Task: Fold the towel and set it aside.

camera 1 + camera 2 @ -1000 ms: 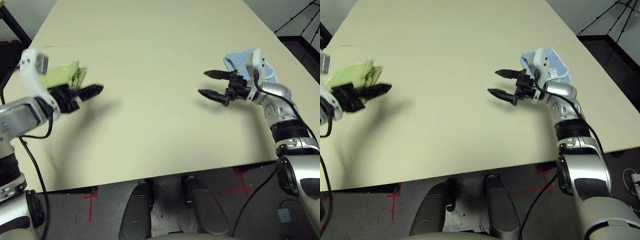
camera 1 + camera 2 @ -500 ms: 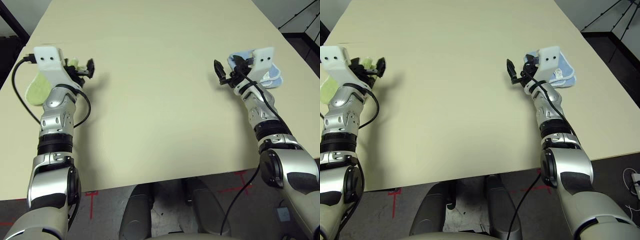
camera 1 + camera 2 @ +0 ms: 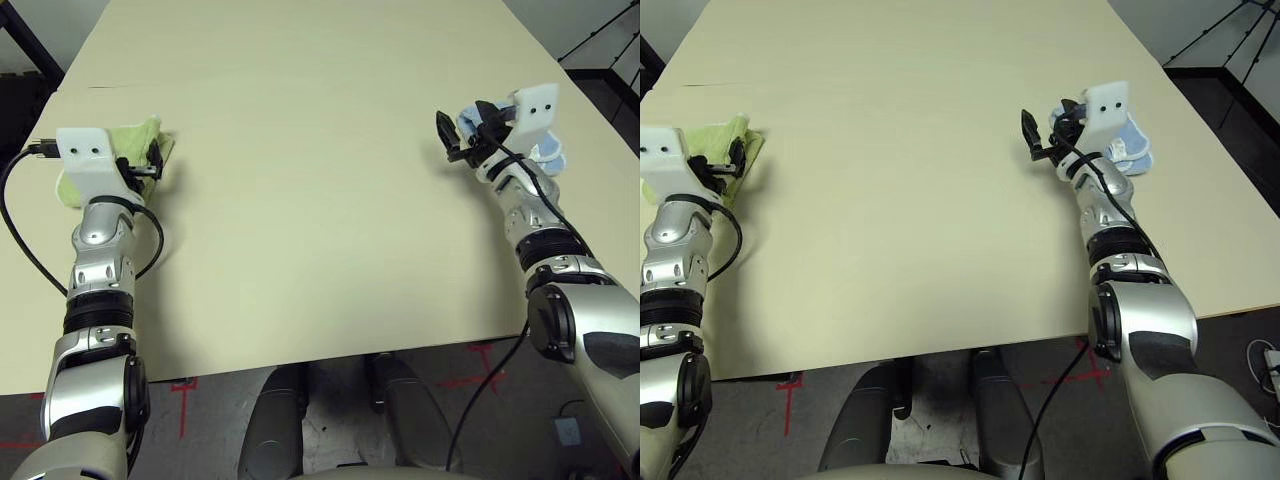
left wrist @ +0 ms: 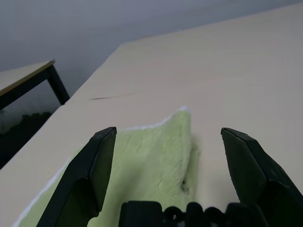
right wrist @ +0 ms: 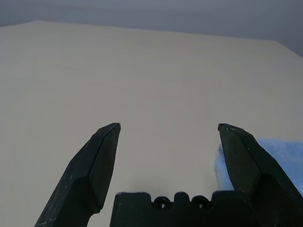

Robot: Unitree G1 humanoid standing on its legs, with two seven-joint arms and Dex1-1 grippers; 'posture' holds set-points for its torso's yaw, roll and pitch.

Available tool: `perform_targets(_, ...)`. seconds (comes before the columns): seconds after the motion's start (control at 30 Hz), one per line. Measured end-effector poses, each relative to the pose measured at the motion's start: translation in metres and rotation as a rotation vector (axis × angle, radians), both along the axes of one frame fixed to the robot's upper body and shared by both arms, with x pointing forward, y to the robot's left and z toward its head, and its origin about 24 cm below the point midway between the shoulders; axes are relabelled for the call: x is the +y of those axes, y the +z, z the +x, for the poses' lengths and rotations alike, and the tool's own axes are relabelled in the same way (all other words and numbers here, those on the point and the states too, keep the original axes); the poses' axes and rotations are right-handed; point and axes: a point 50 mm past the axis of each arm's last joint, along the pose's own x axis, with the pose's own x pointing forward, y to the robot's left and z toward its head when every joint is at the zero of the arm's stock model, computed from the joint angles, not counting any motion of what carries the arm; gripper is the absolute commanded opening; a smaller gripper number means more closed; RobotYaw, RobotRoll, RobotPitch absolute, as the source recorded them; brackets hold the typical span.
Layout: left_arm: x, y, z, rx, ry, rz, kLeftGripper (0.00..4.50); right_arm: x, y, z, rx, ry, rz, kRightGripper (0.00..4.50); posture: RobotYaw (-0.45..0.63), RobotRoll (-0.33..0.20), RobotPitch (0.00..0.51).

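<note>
Pale beige table [image 3: 300, 200]: small light-blue cloth [image 3: 548, 152] beside right gripper [image 5: 165, 130]; bunched light-green terry towel [image 4: 147, 165] under left gripper [image 4: 168, 135]; both wide apart, empty.

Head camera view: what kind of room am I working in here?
Probably a lab or test room, not a home: a big bare table, red tape marks on the grey floor, and tripod legs beside it.

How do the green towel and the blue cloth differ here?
The towel is light green with a white edge and lies at the table's left side by the left gripper. The blue cloth is light blue and lies at the right side beside the right gripper. Neither is held; both grippers are open.
</note>
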Motion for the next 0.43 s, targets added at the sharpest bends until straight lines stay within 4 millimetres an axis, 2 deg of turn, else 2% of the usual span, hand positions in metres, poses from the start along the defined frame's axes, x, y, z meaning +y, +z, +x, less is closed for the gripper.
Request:
perform_targets(0.2,-0.0052,-0.0077,0.0014,0.031,-0.041,-0.032,4.48,-0.0034,-0.0018,-0.0005,0.003,-0.029,0.016,4.50,-0.08,0.000,0.199)
perform_targets(0.43,-0.0003,-0.0080,0.0000,0.030,0.000,-0.046,4.48,-0.0099,-0.0031,-0.0020,0.005,-0.058,0.021,4.50,-0.10,0.000,0.193)
